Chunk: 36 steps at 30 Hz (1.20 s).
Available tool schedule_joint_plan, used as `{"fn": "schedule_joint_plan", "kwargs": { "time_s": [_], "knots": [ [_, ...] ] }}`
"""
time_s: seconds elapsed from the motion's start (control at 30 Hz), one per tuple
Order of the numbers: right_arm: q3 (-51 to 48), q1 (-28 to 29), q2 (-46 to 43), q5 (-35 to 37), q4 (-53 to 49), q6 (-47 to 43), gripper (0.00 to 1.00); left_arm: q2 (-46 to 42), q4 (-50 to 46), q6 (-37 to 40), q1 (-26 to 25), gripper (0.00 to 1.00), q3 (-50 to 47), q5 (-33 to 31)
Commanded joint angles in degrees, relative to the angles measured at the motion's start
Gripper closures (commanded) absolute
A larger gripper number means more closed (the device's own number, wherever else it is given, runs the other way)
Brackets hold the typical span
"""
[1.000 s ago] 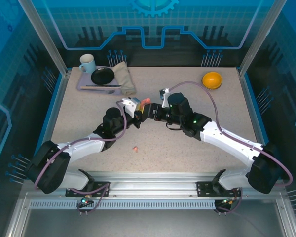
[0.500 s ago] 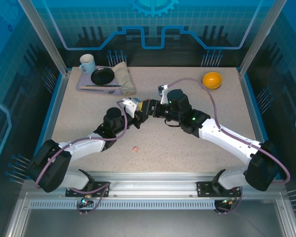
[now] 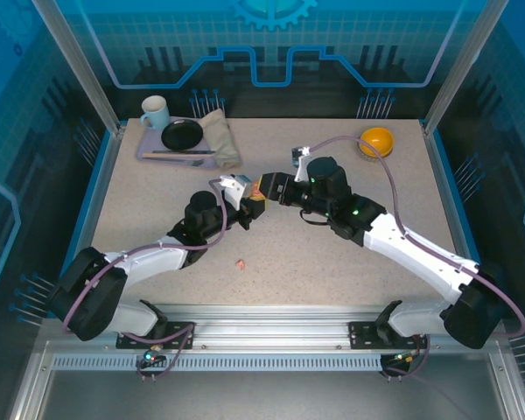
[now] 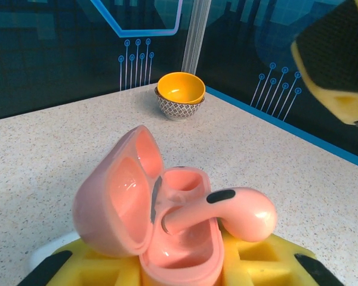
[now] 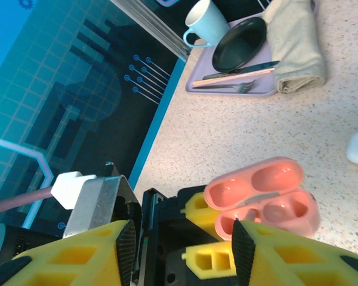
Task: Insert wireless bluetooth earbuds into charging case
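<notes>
My right arm has drawn back from the pink charging case, the right end effector released and empty just beside the case, while my left arm stretches high over the bench, the left end effector clenched on the open case, which holds a glossy salmon-pink earbud, stem in a well and head jutting past the rim.

The pink case is cut off below; the pink speck is too small to identify.

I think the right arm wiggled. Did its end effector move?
Yes. The right end effector pulled back to the right, ending a little nearer the orange bowl than before.
</notes>
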Motion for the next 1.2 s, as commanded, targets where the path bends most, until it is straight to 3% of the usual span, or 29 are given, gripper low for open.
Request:
{"fn": "schedule_joint_plan", "kwargs": {
  "time_s": [0.0,0.53,0.93,1.17],
  "knots": [
    [-1.6,-0.41,-0.84,3.76,-5.7,3.05,0.52,-0.05,1.63,0.96,-0.42,1.0,1.54,1.16],
    [-0.54,1.07,3.3,3.74,-5.86,5.45,0.55,-0.54,0.57,1.16,-0.52,1.0,2.52,2.22],
    [4.24,0.76,5.92,3.18,-5.44,3.48,0.71,-0.5,0.4,1.19,-0.56,1.0,1.98,2.88],
    [6.16,0.75,7.16,2.14,-5.75,2.64,0.74,-0.32,0.43,1.49,-0.62,1.0,1.9,3.21]
  ]
}}
